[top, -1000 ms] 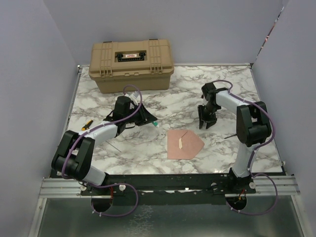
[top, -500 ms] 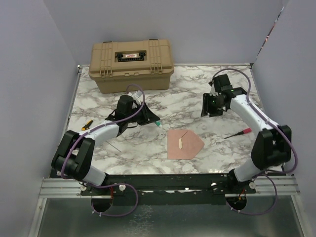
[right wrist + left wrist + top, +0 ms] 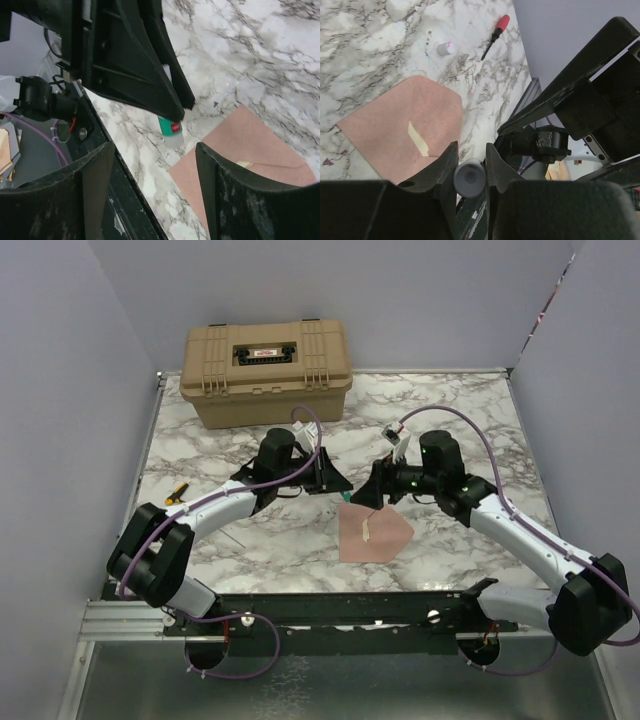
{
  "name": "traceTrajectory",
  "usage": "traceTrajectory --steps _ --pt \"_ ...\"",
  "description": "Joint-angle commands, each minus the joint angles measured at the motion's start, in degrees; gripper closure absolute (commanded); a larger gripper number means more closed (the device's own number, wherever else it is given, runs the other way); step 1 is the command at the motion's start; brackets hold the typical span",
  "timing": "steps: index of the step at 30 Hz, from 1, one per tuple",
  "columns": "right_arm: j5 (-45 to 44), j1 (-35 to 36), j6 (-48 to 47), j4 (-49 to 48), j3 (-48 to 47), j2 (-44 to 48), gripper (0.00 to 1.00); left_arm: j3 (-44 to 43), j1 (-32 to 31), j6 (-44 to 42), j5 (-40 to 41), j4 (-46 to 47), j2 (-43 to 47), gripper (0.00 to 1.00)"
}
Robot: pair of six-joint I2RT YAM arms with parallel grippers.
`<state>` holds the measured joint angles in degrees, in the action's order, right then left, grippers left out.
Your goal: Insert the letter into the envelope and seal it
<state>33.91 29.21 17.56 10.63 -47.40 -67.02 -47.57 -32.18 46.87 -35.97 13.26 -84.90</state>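
**Crowding over the envelope's far edge**

I see both arms bent inward over the grey-veined white marble tabletop point(image 3: 200, 535), their tools meeting just past the far edge of the pinkish-brown paper envelope point(image 3: 378, 538). The envelope lies flat near the front of the table. Its pointed flap is open and aimed right, with a pale yellow strip point(image 3: 418, 139) on its face. I cannot pick out the light tan letter as a separate sheet.

My left gripper point(image 3: 338, 486) is clamped on a green-banded glue stick point(image 3: 170, 131), whose pale end sits just beside the envelope's corner. My right gripper point(image 3: 368, 498) faces it with fingers spread wide and nothing between them. The left tool fills much of the right wrist view.

A tan plastic toolbox point(image 3: 265, 370) sits at the back. A red-handled screwdriver point(image 3: 495, 31) and a small white cap point(image 3: 445, 48) lie beyond the envelope in the left wrist view. A small yellow-and-black object point(image 3: 177, 490) lies to the left.
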Motion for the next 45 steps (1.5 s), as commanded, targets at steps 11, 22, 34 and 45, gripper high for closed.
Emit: traceTrajectory --steps 11,22,34,45 --pt "3.13 3.26 1.02 -9.47 2.65 -1.64 0.39 -0.53 -1.83 3.22 -2.96 5.04 2.99 1.00" --pt "4.32 4.89 1.99 -12.96 3.24 -2.80 0.72 1.11 -1.83 7.98 -1.81 9.70 5.22 1.00" --pt "-6.62 4.91 21.92 -31.30 10.02 3.24 0.99 7.88 -2.18 10.47 13.45 22.38 11.66 0.43" --pt "-5.11 4.89 25.27 -35.51 7.68 1.99 0.99 7.45 -3.45 11.82 10.24 31.46 7.71 0.58"
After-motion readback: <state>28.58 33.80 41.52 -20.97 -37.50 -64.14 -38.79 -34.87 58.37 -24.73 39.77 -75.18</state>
